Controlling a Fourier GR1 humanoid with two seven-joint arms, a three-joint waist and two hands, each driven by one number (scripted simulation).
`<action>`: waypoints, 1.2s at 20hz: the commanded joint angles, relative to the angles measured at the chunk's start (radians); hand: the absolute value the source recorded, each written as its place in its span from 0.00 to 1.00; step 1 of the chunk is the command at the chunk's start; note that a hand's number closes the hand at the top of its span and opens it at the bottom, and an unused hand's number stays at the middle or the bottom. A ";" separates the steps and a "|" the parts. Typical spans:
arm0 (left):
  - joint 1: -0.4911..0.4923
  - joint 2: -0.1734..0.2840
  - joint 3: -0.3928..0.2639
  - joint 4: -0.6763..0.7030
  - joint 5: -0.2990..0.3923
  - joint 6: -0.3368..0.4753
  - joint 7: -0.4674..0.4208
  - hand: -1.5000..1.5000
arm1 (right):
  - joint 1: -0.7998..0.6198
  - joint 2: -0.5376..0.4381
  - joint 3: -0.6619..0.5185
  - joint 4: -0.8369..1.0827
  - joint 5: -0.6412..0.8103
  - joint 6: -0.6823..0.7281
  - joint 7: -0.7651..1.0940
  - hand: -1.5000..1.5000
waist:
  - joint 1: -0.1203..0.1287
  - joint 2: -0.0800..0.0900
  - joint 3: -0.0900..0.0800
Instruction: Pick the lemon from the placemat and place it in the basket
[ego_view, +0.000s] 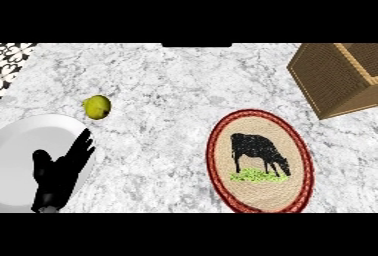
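On the grey-and-white marble counter (170, 80), the lemon (97, 107) lies bare on the stone at the left side, not on the placemat — it sits just beyond the upper right rim of a white plate (22, 150), close to that rim but apart from it. The placemat (260, 161) is an oval woven mat with a red braided border and a black cow grazing on a green patch at its middle; it lies right of centre, well apart from the lemon, and nothing rests on it. The basket (336, 75) stands at the upper right corner, a brown wicker box seen from above and cut off by the view's edge, its near side wall facing the placemat; what shows of its inside is too little to tell what it holds. Only one hand shows: the left hand (60, 172), black, comes in from the lower left and lies over the white plate, fingers straight and spread, pointing up and to the right toward the lemon — its fingertips (86, 137) stop short of the fruit and touch nothing round. It holds nothing. A strip of dark patterned surface (11, 57) shows at the upper left corner, beside the counter.
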 joint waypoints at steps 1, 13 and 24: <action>0.010 0.014 0.012 0.141 0.010 -0.043 0.030 0.50 | -0.079 -0.055 0.019 0.140 0.033 0.006 -0.019 1.00 | 0.008 0.015 -0.011; 0.014 -0.043 -0.039 0.076 -0.056 0.011 0.067 0.50 | -0.154 -0.047 0.069 0.568 0.166 -0.088 -0.349 1.00 | 0.015 0.014 -0.009; 0.049 -0.038 -0.019 0.064 -0.051 -0.012 0.061 0.50 | -0.223 -0.051 -0.011 0.949 0.132 -0.135 -0.572 1.00 | 0.027 0.018 -0.008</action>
